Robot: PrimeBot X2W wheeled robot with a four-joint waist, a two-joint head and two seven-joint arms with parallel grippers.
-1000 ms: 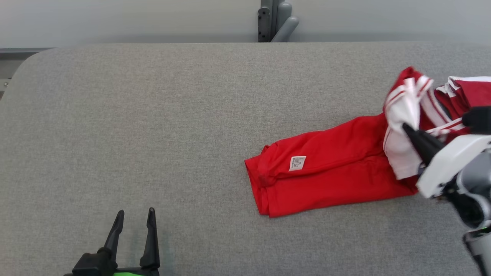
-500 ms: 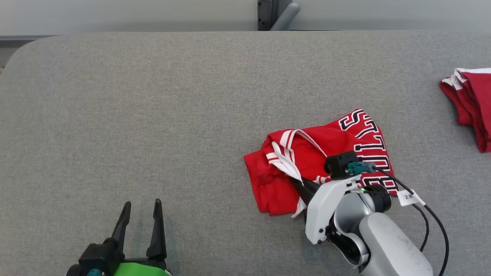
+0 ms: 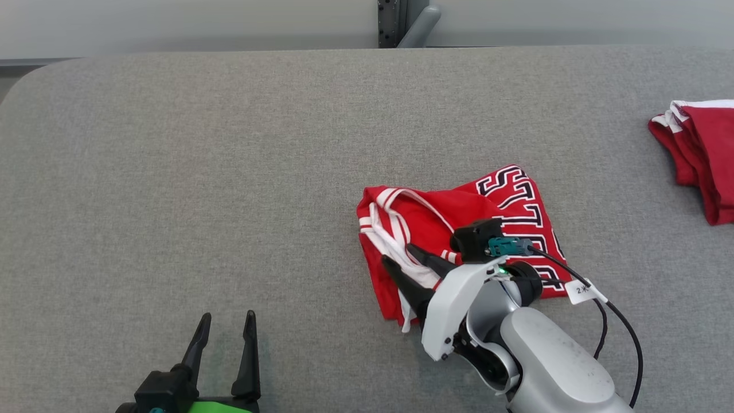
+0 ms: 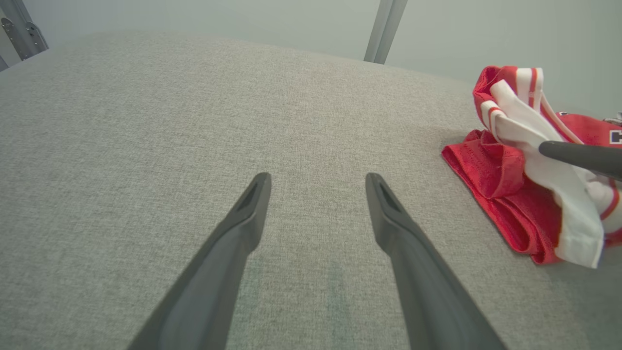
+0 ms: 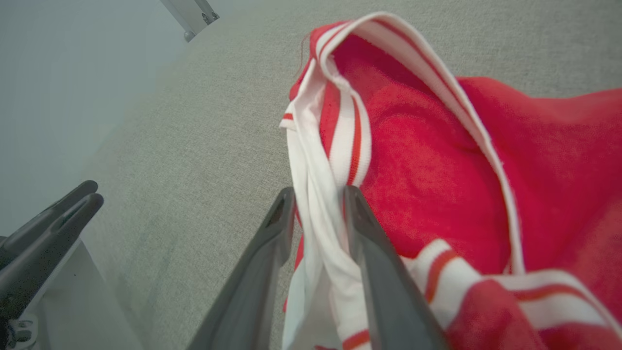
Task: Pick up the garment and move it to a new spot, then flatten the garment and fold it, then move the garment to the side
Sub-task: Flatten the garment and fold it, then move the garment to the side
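The garment is a red jersey with white striped trim and black-and-white lettering, lying folded over on itself right of the table's middle. My right gripper rests over its near left part with its fingers parted. In the right wrist view a white trim band of the garment still lies between the parted fingers of that gripper. My left gripper stands open above bare cloth at the near edge, well left of the garment. In the left wrist view the left gripper holds nothing, and the garment lies at the right.
The table is covered in grey fabric, with a rounded far-left corner. More red and white clothing is heaped at the right edge. A grey metal post stands behind the far edge. A black cable trails from my right wrist.
My right gripper folded the garment's right end over to the left, onto the part that stayed lying there. Its fingers, shut on the white trim half a second ago, have parted. The left gripper stayed open.
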